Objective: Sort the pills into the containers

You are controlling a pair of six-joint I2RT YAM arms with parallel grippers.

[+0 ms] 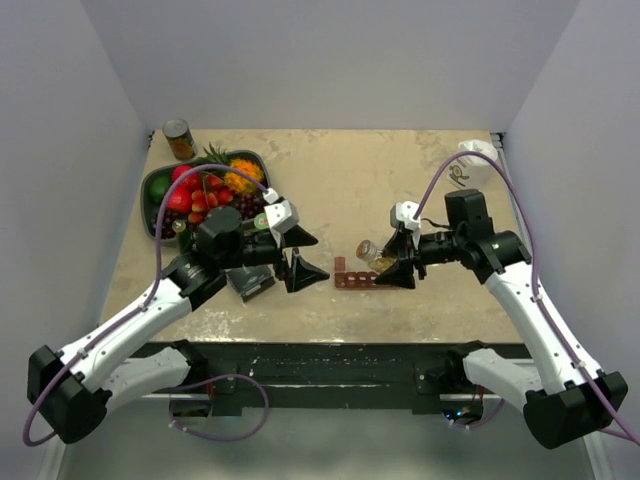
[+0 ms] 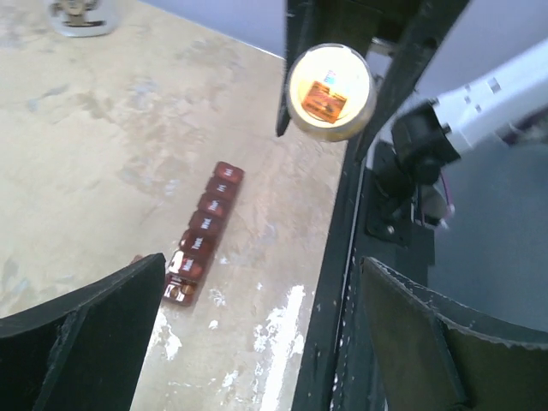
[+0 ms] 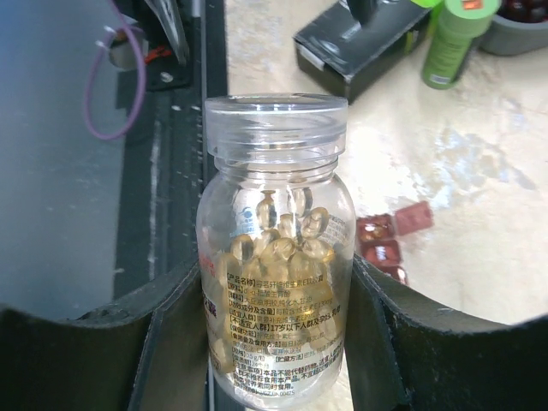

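Note:
My right gripper [image 1: 392, 266] is shut on an uncapped clear pill bottle [image 1: 370, 251] and holds it tipped on its side, mouth to the left, well above the right part of the dark red organizer strip [image 1: 354, 278]. In the right wrist view the bottle [image 3: 274, 257] sits between my fingers [image 3: 411, 342], with several golden pills [image 3: 282, 244] inside and the organizer [image 3: 387, 244] beyond it, one lid raised. My left gripper [image 1: 303, 262] is open and empty, left of the strip. Its wrist view shows the strip [image 2: 204, 231] and the bottle's mouth [image 2: 331, 92].
A grey fruit bowl [image 1: 160, 190] and a can [image 1: 180, 140] stand at the back left. A black box [image 1: 250, 282] lies under my left wrist. A white object [image 1: 470, 160] sits at the back right. The strip lies in the table's front half.

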